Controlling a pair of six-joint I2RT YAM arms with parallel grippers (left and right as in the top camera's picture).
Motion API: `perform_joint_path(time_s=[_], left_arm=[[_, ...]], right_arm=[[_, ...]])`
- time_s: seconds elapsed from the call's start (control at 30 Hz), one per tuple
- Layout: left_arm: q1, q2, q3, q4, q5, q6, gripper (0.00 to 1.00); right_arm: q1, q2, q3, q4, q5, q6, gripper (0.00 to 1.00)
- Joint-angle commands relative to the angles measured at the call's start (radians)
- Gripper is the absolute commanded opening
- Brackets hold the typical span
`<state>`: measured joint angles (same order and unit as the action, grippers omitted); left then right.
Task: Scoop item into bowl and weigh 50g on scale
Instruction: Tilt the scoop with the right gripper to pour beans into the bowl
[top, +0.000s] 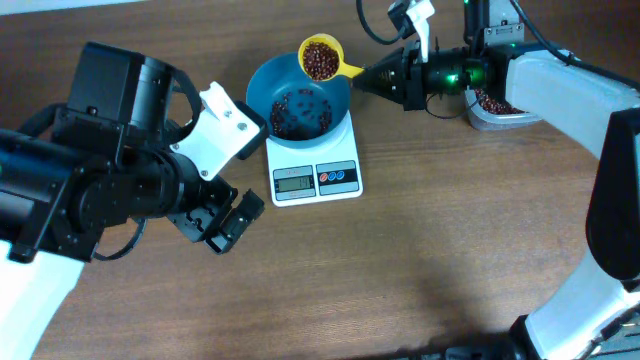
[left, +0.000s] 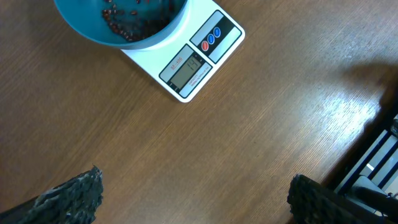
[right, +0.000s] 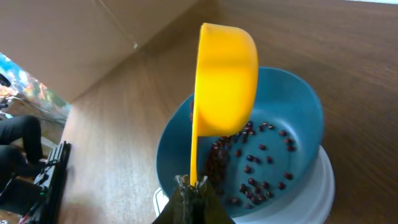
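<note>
Left pincer (top: 222, 222) wide apart; right pincer (top: 366, 72) clamps scoop (top: 348, 68) of beans (top: 320, 58) above bowl (top: 260, 90) (seated on scale (top: 315, 160)), bench's (top: 450, 250) far edge.

Yellow scoop (top: 321, 57), teal bowl (top: 262, 85), white scale (top: 345, 140).

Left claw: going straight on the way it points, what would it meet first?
Probably the bare wooden table, near the scale; nothing else shows in that line.
</note>
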<state>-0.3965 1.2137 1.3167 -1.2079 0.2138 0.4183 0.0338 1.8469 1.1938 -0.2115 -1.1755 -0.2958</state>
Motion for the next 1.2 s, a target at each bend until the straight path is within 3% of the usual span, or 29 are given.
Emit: perform_joint_path(time_s=[0.0, 0.67, 0.87, 1.17], left_arm=[[-0.003, -0.007, 0.012, 0.002, 0.015, -0.013, 0.99], [-0.003, -0.007, 0.012, 0.002, 0.015, -0.013, 0.99], [-0.003, -0.007, 0.012, 0.002, 0.015, -0.013, 0.99], [-0.003, -0.007, 0.012, 0.002, 0.015, -0.013, 0.99]], right_arm=[[0.007, 0.006, -0.002, 0.001, -0.014, -0.013, 0.04], [0.039, -0.020, 0.002, -0.017, 0.116, -0.011, 0.04], [0.089, -0.089, 0.003, -0.061, 0.292, -0.011, 0.04], [0.131, -0.125, 0.003, -0.085, 0.397, -0.014, 0.04]])
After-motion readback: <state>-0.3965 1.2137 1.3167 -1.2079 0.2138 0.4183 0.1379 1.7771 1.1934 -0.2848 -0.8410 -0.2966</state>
